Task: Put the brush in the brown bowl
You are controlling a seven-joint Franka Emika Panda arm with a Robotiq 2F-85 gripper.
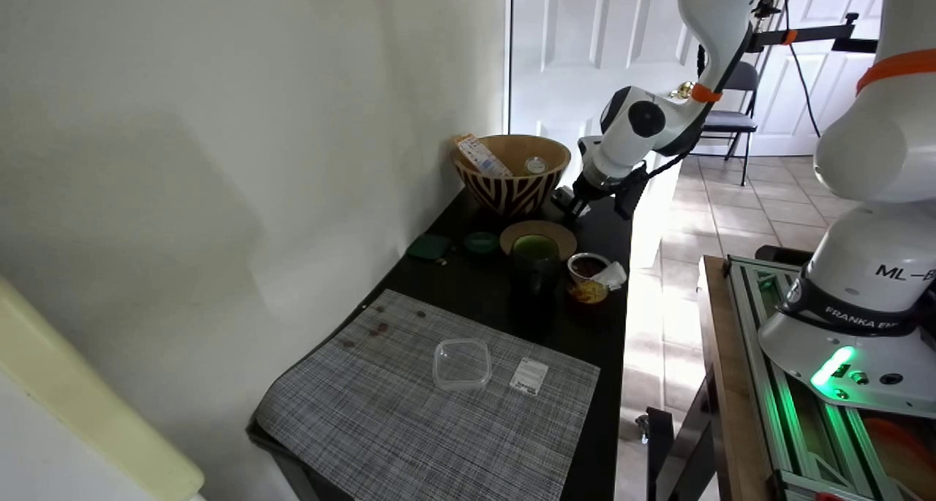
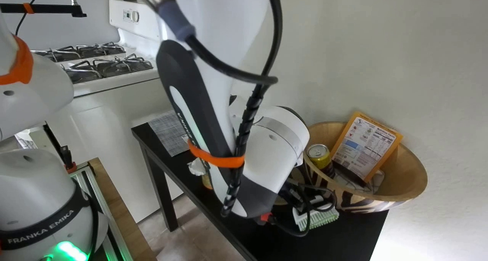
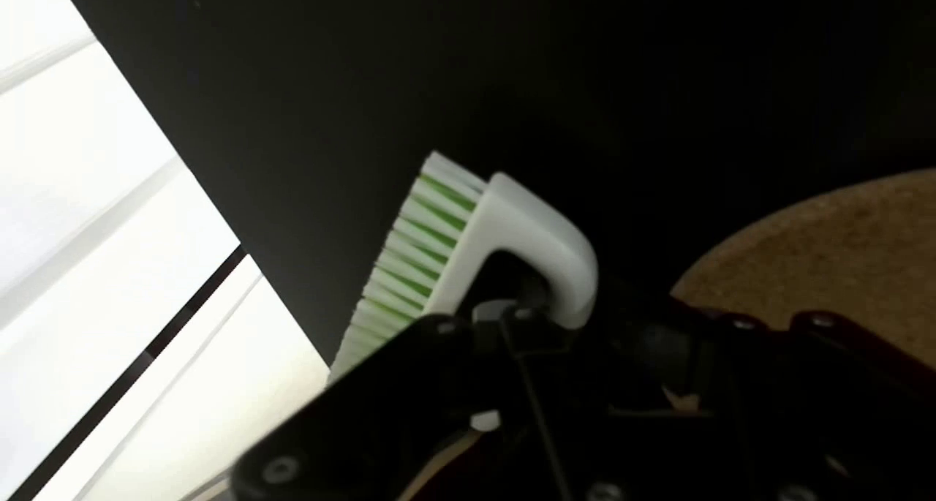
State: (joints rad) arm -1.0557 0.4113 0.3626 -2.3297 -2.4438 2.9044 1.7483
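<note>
The brush is white with white and green bristles and a loop handle, and shows in the wrist view and in an exterior view. It is low at the black table, beside the brown bowl. My gripper has its fingers on either side of the handle, one through the loop. The fingers look closed on the handle, though the contact is dark. Whether the brush touches the table cannot be told. The brown bowl, tan with dark zigzag stripes, stands against the wall. It also shows in an exterior view.
The bowl holds an orange-white package and a yellow can. A tan plate lies near the gripper, with a dark green mug, a food cup and a small green bowl around it. A grey placemat lies further off.
</note>
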